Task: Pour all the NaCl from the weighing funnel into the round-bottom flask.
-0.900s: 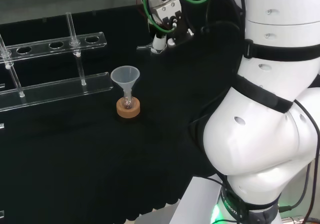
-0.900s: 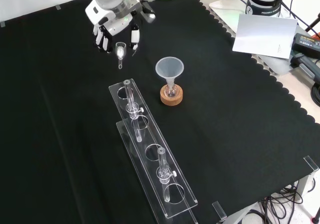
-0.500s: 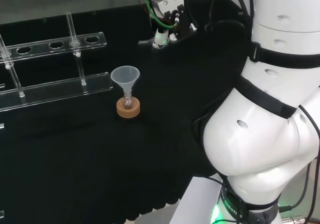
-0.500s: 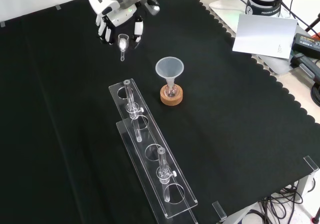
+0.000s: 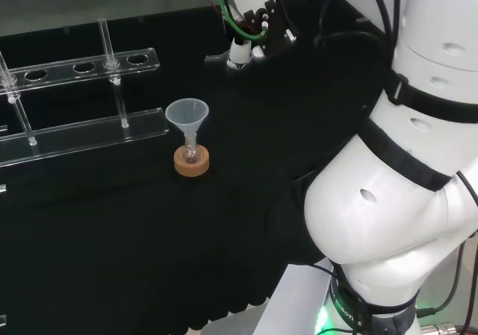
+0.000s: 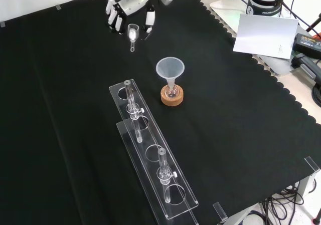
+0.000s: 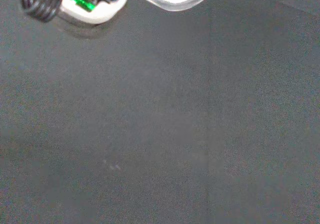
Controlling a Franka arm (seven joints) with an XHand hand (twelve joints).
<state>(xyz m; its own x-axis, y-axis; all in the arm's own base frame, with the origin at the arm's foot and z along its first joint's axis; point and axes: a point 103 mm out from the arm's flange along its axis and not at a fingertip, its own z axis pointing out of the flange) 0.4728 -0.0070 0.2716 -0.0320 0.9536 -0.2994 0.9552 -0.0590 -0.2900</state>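
Since the earlier frames the hand [image 6: 131, 8] rises and drifts right in the front view, fingers pinching the weighing funnel [image 6: 132, 33] | funnel hangs above the worktop's [image 6: 241, 130] far edge, well short of the round-bottom flask [image 6: 172, 91] | likely light, brittle, slippery; grip its bowl | open cloth between, tube rack [image 6: 150, 155] beside.

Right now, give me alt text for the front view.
The hand holds a small clear weighing funnel above the black cloth, up and left of a funnel set in a flask on a cork ring. A clear rack lies nearer.
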